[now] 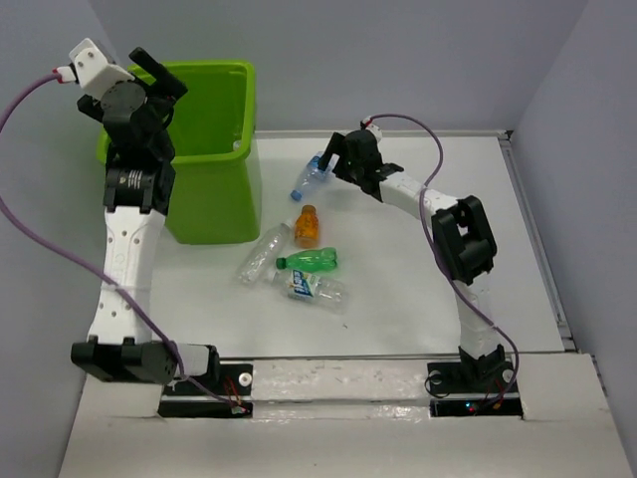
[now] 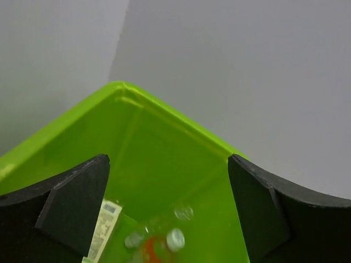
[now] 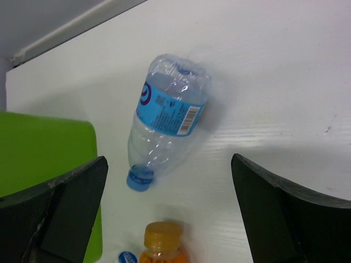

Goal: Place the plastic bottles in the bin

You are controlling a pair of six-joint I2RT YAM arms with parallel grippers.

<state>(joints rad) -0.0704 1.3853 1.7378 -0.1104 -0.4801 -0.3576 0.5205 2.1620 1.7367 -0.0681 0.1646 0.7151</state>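
Hovering spread and empty, my right gripper (image 3: 170,181) had the blue-labelled water bottle (image 3: 164,118) lying on the table just ahead, between my jaws. Its cap pointed toward me, its length nearly square to my closing line.

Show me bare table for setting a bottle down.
Bare: the table right of the right arm, and the strip between the bottles and the arm bases. Crowded: beside the bin, where the bottles lie close.
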